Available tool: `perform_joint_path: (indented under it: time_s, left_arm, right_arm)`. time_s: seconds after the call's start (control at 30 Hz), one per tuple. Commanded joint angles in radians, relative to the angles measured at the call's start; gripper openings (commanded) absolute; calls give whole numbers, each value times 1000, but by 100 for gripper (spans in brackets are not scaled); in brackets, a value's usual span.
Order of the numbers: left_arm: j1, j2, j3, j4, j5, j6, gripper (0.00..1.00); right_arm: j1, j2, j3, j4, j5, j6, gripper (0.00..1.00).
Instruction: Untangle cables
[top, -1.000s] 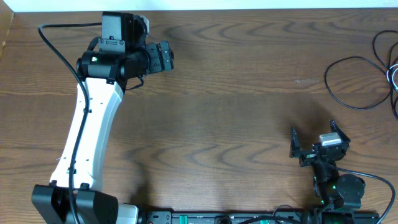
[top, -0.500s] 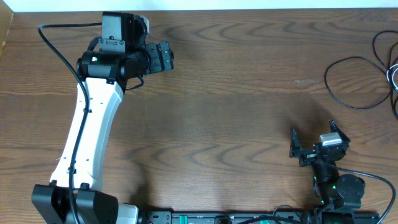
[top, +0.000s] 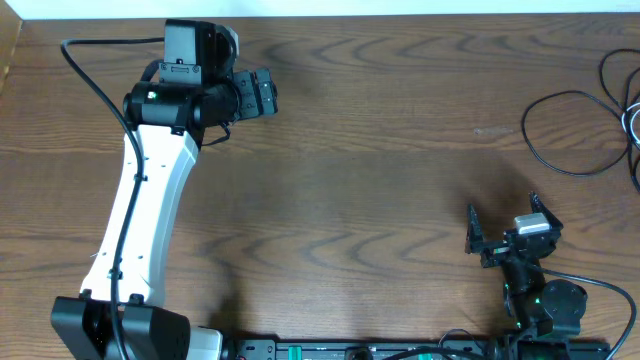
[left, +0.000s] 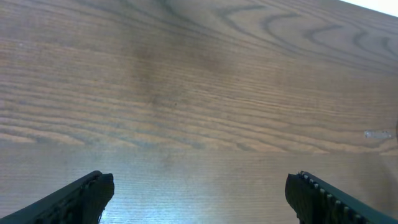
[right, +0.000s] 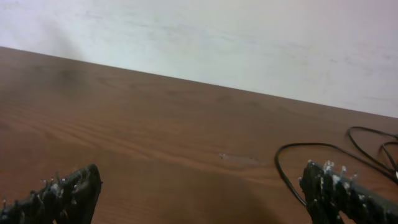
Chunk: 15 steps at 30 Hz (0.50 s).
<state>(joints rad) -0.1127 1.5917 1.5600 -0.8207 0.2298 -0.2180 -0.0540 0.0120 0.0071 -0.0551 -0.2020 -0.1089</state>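
Thin black looped cables (top: 523, 130) lie by the brown wooden table's (top: 380, 180) right edge. They are near the right gripper (top: 503, 212) and far from the left gripper (top: 268, 92). Both grippers' fingers are spread apart and hold nothing.

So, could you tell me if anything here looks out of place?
The cables lie in overlapping loops at the far right edge of the table, partly outside the overhead view. A faint pale smudge marks the wood beside them. Nothing else stands out.
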Motion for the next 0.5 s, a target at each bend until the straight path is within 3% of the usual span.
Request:
perform_joint_path:
  time_s: [0.0, 0.27, 0.47]
  left_arm:
    - [2, -4, 9, -12, -14, -5, 95]
    - [5, -79, -40, 16, -188, 0, 94]
    - [8, -235, -243, 251, -204, 108, 94]
  right_arm:
    - [-2, -6, -2, -3, -10, 18, 99]
    - [-2, -6, -2, -3, -10, 18, 99]
    - [-2, -6, -2, -3, -10, 18, 99]
